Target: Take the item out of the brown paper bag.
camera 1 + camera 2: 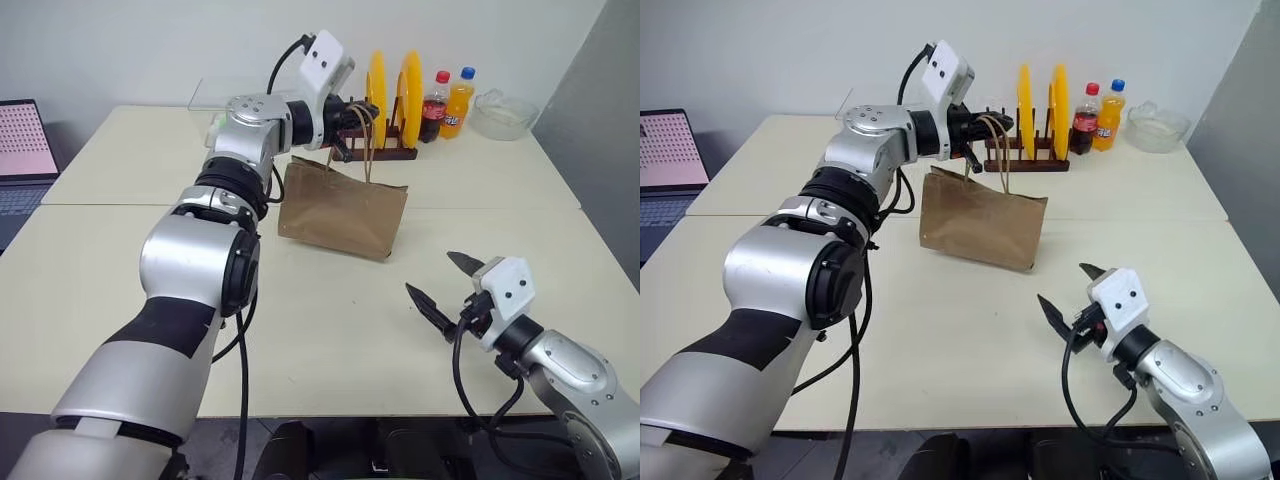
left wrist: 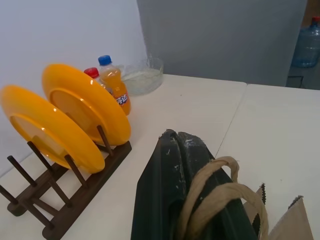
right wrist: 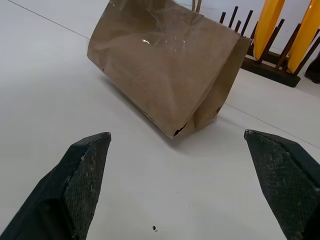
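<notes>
Left fingers (image 1: 352, 118) pinch the bag's handles (image 1: 366, 135) and hold the bag (image 1: 343, 210) up, its bottom on the counter (image 1: 330, 330); right fingers (image 1: 447, 284) wait wide apart nearby; the item is hidden, likely inside; next, the right must reach into the top.

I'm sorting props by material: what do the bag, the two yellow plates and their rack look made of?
Brown paper bag: matte kraft paper, creased, with twisted paper-cord handles. Yellow plates: probably plastic, smooth and evenly glossy, though glazed ceramic is possible. Rack: dark stained wood, judging by its pegs and satin finish.
</notes>
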Motion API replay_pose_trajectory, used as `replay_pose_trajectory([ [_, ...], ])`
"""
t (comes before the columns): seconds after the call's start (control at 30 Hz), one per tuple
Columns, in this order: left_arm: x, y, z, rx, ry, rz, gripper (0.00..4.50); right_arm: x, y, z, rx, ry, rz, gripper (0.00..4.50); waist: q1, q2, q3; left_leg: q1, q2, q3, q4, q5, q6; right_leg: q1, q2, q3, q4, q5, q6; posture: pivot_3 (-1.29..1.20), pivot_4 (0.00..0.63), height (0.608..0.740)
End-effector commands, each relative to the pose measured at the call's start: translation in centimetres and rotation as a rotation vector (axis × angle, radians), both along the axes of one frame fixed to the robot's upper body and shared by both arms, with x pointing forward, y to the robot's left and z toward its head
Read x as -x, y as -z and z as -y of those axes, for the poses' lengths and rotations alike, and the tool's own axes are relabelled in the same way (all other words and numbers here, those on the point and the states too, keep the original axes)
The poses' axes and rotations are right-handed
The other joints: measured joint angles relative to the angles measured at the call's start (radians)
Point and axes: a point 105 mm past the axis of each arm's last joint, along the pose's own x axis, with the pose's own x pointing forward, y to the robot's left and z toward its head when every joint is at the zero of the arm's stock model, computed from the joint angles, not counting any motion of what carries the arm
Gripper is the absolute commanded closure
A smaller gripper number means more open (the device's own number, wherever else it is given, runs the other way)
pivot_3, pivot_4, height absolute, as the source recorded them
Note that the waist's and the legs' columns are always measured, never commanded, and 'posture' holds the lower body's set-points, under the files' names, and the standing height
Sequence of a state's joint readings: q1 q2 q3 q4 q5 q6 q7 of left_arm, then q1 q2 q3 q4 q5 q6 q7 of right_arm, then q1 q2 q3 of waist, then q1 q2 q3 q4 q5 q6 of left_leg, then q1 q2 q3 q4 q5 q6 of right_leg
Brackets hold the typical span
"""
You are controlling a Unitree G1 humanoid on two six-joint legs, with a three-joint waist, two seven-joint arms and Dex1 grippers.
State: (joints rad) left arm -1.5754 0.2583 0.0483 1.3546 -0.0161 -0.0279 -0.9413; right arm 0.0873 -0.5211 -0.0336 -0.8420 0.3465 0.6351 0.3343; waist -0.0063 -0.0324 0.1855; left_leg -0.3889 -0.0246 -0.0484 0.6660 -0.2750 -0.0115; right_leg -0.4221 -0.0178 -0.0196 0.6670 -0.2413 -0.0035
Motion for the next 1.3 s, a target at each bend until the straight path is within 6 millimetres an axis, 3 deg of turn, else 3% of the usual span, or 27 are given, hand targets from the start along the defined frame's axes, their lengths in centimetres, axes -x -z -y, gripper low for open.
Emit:
replay_pose_trajectory([
  [0.03,0.1,-2.0,0.2,0.040,-0.015,0.056,4.47,0.5,-1.5,-0.6,-0.004,-0.012,0.065,0.00,0.000,0.000,0.000,0.000,0.000,0.000,0.000,0.000,0.000,0.000,0.000,0.000,0.000,0.000,0.000,0.00,0.150,0.740],
  [0.47,-0.3,-3.7,-0.5,0.176,-0.077,0.058,4.47,-0.2,-2.2,-0.7,0.007,-0.029,0.083,0.00,0.000,0.000,0.000,0.000,0.000,0.000,0.000,0.000,0.000,0.000,0.000,0.000,0.000,0.000,0.000,0.00,0.150,0.740],
  [0.8,-0.7,-1.5,-0.8,0.080,-0.087,0.052,4.47,-0.1,-2.1,-1.4,0.008,-0.056,0.077,0.00,0.000,0.000,0.000,0.003,-0.002,0.001,0.001,0.000,0.000,0.000,-0.001,0.002,0.007,0.000,0.000,0.00,0.150,0.740],
  [1.3,-1.4,-0.7,-2.5,0.027,-0.172,0.078,4.47,0.1,-2.2,-2.2,-0.002,-0.082,0.076,0.00,-0.001,0.000,0.000,0.006,-0.001,0.003,0.001,0.000,0.000,0.000,-0.001,0.004,0.010,0.000,0.000,0.00,0.150,0.740],
])
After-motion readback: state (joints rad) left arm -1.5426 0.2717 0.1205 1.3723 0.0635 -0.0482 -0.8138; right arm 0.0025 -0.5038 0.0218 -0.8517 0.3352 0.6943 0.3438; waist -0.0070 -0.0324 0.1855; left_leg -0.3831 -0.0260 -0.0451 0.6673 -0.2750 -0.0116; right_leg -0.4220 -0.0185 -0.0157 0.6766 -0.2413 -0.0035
